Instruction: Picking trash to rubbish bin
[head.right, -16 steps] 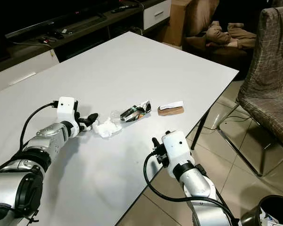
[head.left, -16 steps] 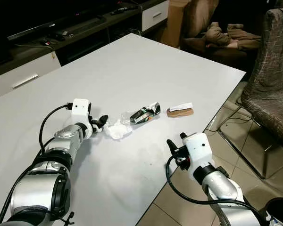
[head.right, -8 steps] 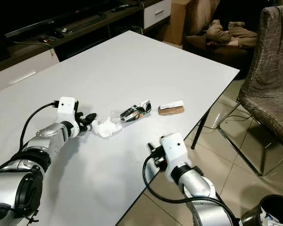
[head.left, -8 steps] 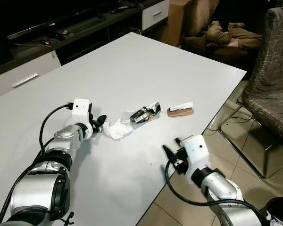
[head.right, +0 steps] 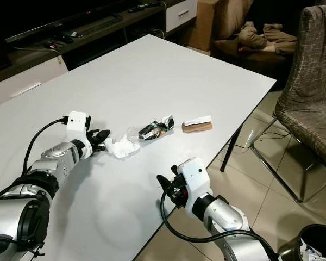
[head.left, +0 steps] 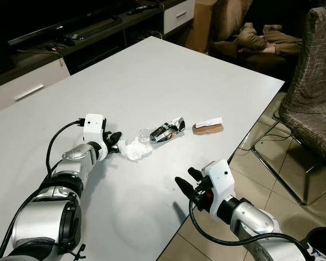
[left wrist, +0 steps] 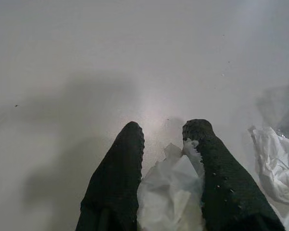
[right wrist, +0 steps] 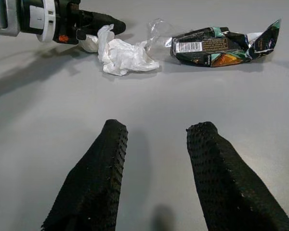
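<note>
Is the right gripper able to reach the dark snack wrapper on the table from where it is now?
Probably yes. The right gripper is open and faces the snack wrapper over bare table. Nothing lies between them. The left gripper and the white tissue are off to one side.

The left arm lay stretched forward along the worktop (head.left: 152,70), its white wrist block uppermost. The left tool (head.left: 114,140) had its two black fingers (left wrist: 120,178) closed on a wad of tissue (left wrist: 171,192). The right arm reached in from the worktop's near edge, forearm bent inward. The right tool (head.left: 186,180) hung low over the surface, its fingers (right wrist: 101,178) spread apart and holding nothing.
</note>
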### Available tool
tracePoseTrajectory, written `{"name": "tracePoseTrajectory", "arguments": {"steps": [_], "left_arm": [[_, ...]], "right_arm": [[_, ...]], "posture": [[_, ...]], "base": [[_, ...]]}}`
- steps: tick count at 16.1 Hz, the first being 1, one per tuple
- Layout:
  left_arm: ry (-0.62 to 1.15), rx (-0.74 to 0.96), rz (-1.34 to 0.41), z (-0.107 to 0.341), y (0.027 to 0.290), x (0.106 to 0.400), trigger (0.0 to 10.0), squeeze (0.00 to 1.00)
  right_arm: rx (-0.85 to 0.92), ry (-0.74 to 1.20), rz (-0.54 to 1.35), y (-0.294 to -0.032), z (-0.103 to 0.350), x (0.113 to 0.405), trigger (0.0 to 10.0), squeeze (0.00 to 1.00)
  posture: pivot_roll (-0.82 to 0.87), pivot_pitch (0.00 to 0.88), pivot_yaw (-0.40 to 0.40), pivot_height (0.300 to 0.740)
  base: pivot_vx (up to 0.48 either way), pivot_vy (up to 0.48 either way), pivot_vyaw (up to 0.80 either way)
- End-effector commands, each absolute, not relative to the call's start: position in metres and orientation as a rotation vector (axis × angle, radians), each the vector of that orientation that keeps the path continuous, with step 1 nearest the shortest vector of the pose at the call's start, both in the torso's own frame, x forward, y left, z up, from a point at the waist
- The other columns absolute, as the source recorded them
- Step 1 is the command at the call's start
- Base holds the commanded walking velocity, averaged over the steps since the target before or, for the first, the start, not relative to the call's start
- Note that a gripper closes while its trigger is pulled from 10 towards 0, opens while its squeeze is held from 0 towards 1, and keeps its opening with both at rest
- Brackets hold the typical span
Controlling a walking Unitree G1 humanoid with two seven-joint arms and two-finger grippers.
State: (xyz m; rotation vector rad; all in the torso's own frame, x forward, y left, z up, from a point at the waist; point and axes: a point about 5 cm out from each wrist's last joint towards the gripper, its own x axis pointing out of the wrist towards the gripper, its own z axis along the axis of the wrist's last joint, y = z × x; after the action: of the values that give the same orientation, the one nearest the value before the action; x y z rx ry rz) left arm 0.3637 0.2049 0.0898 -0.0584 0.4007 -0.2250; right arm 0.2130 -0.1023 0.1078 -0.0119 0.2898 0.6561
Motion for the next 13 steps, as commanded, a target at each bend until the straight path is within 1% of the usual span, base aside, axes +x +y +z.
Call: {"name": "tracePoseTrajectory", "arguments": {"steps": [1,3,4,6,8,9,10,11,13], "left_arm": [[0.388,-0.077,-0.240,0.094,0.203,0.366,0.0,0.00],[0.378,-0.095,-0.239,0.095,0.204,0.366,0.0,0.00],[0.341,-0.134,-0.226,0.102,0.206,0.369,0.0,0.00],[0.227,-0.243,-0.252,0.122,0.207,0.377,0.0,0.00],[0.038,-0.453,-0.334,0.153,0.210,0.382,0.0,0.00],[-0.032,-0.527,-0.384,0.166,0.210,0.381,0.0,0.00],[-0.061,-0.556,-0.408,0.171,0.209,0.380,0.0,0.00],[-0.126,-0.626,-0.461,0.185,0.206,0.377,0.0,0.00],[-0.178,-0.648,-0.554,0.198,0.196,0.368,0.0,0.00]], "right_arm": [[-0.007,0.275,0.671,-0.101,0.114,0.214,10.0,0.00],[-0.009,0.271,0.663,-0.101,0.114,0.214,10.0,0.00],[-0.007,0.255,0.624,-0.103,0.116,0.218,10.0,0.00],[-0.014,0.226,0.536,-0.111,0.118,0.224,10.0,0.00],[0.000,0.187,0.422,-0.122,0.121,0.233,10.0,0.00],[0.003,0.177,0.391,-0.124,0.122,0.235,10.0,0.00],[0.002,0.173,0.383,-0.125,0.122,0.236,10.0,0.00],[0.005,0.162,0.363,-0.126,0.123,0.239,10.0,0.00],[0.009,0.148,0.348,-0.127,0.124,0.242,10.0,0.00]], "posture": [[-0.07,0.035,0.068,0.740],[-0.07,0.032,0.067,0.740],[-0.07,0.029,0.067,0.740],[-0.06,0.025,0.068,0.740],[-0.06,0.020,0.066,0.740],[-0.05,0.017,0.065,0.740],[-0.05,0.013,0.063,0.740],[-0.04,0.008,0.062,0.740],[-0.04,0.000,0.060,0.740]], "base": [[0.000,0.000,0.00],[0.000,0.000,0.00],[0.000,0.000,0.00],[0.000,0.000,0.00],[0.000,0.000,0.00],[0.000,0.000,0.00],[0.000,0.000,0.00],[0.000,0.000,0.00],[0.000,0.000,0.00]]}}
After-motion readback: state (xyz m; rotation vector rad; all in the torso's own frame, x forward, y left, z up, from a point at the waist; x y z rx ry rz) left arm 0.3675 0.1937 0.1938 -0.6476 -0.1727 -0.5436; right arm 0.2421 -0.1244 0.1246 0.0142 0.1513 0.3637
